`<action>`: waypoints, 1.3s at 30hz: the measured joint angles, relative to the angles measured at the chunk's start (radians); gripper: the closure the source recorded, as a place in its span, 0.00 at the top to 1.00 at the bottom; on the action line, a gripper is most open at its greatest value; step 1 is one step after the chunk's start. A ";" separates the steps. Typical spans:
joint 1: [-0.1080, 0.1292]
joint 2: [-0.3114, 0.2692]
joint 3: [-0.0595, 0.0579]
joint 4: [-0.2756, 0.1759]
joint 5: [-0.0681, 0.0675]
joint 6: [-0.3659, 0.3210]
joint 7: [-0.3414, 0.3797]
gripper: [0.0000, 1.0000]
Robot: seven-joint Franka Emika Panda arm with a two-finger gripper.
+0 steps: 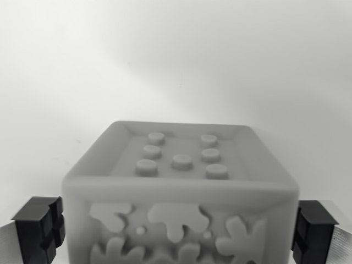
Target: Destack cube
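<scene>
Where black pads flank, studded grey cube sits.

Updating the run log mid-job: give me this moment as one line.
phase: grasp approach | object: grey plastic cube with seven raised studs on top | hand: black fingers flanking cube sides, contact unclear | lower cube: not visible

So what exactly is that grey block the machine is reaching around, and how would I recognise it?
Against the plain white surface, the grey cube fills the lower middle of the wrist view, between two black fingertips. Its recessed top carries seven round studs, and the near face shows raised splat-like shapes.
</scene>
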 joint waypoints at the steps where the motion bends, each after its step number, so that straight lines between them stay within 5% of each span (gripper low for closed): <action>1: 0.000 -0.003 0.000 -0.001 0.000 -0.001 0.000 1.00; 39: 0.000 -0.252 0.001 -0.043 0.000 -0.203 0.000 1.00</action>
